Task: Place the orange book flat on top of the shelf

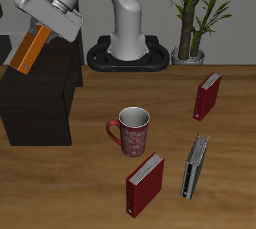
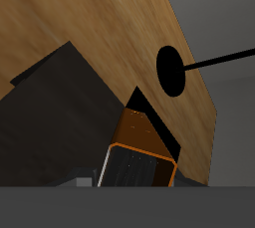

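The orange book [image 1: 29, 50] hangs tilted in my gripper [image 1: 40, 30], held in the air above the flat top of the black-brown shelf [image 1: 35, 98]. The gripper is shut on the book's upper end. In the wrist view the book [image 2: 139, 147] shows end-on, orange covers with dark inner face, and the shelf [image 2: 55, 113] lies below it, over the wooden table. The fingertips themselves show on either side of the book.
A red patterned mug [image 1: 131, 131] stands mid-table. A dark red book [image 1: 145, 183] stands near the front edge, a grey book [image 1: 194, 166] beside it, another dark red book [image 1: 207, 96] farther back. A potted plant [image 1: 192, 13] stands by the robot base [image 1: 128, 53].
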Controlling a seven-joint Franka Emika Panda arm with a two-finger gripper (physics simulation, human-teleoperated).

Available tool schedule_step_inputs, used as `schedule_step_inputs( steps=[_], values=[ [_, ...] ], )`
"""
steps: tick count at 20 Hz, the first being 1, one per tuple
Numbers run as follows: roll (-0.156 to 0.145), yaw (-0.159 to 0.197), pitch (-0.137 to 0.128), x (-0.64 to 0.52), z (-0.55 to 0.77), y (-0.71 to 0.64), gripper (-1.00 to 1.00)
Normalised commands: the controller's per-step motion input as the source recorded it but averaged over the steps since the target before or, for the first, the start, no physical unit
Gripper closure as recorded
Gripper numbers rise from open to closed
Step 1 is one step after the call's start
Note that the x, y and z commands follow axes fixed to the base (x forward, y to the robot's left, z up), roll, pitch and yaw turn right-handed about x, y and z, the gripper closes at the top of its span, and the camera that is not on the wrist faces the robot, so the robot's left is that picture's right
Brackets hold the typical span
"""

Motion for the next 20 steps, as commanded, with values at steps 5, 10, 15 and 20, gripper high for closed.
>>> schedule_step_inputs(
  steps=[5, 10, 15, 20],
  values=[
    [0.099, -0.014, 0.223, 0.18, -0.46, 0.23, -1.0],
    [0.083, -0.039, 0.148, 0.09, -0.2, 0.18, -1.0],
    [0.088, -0.078, 0.076, -0.02, -0.06, 0.28, -1.0],
    [0.102, -0.068, 0.013, -0.11, 0.09, 0.4, -1.0]
  ],
)
